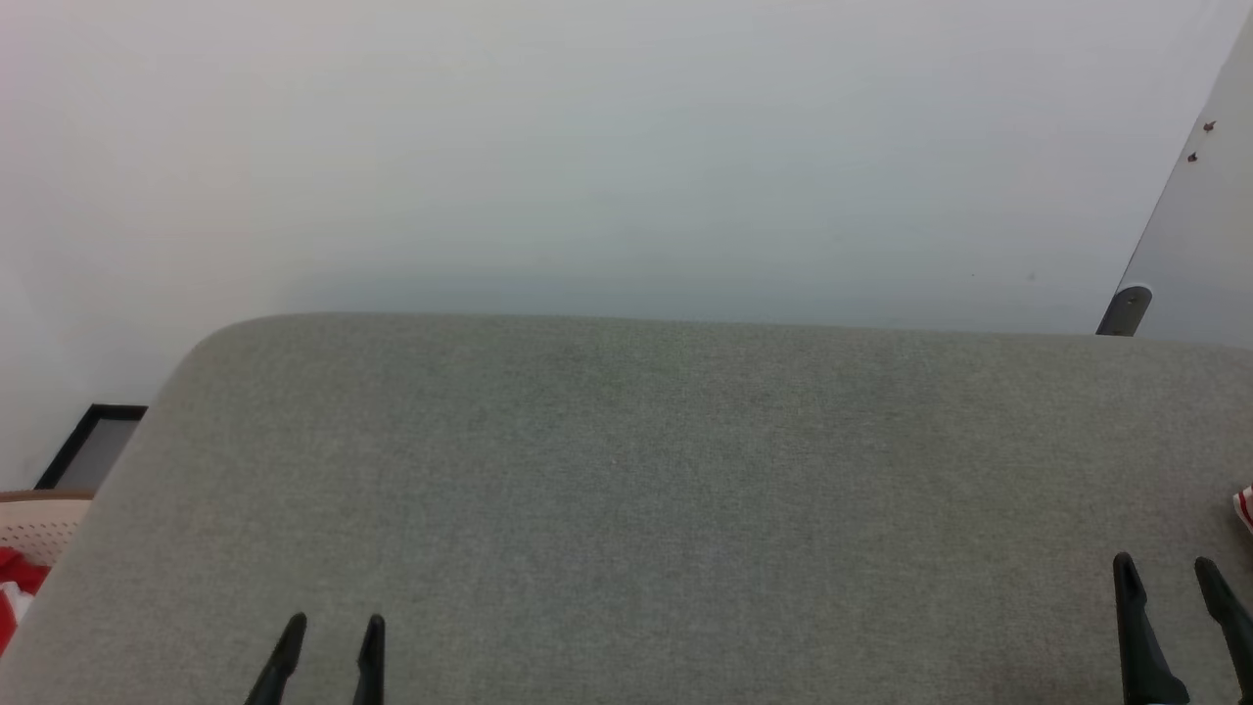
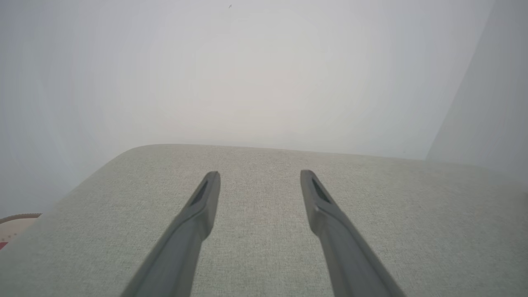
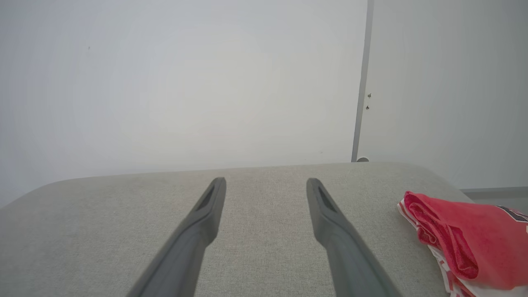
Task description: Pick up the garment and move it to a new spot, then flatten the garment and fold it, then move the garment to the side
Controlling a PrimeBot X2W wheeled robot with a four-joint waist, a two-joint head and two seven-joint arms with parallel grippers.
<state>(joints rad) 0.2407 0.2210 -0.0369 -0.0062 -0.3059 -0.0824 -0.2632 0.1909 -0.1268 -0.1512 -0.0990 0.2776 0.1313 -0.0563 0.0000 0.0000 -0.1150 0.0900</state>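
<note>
The garment (image 3: 470, 243) lies folded at the right end of the grey cushioned surface (image 3: 268, 247), red with white striped trim and a bit of a black number at its far edge. In the head view a sliver of the garment (image 1: 1244, 509) pokes in at the right edge. My right gripper (image 3: 266, 183) is open and empty, to the left of the garment and apart from it; it stands at the lower right (image 1: 1167, 570) in the head view. Open and empty too, my left gripper (image 1: 335, 627) hovers over bare fabric at the lower left (image 2: 260, 175).
A pale perforated basket (image 1: 39, 524) holding red and white cloth (image 1: 15, 583) sits off the left end of the surface. A dark-framed panel (image 1: 93, 446) is on the floor behind it. A white wall runs behind, with a door (image 1: 1199, 215) at the right.
</note>
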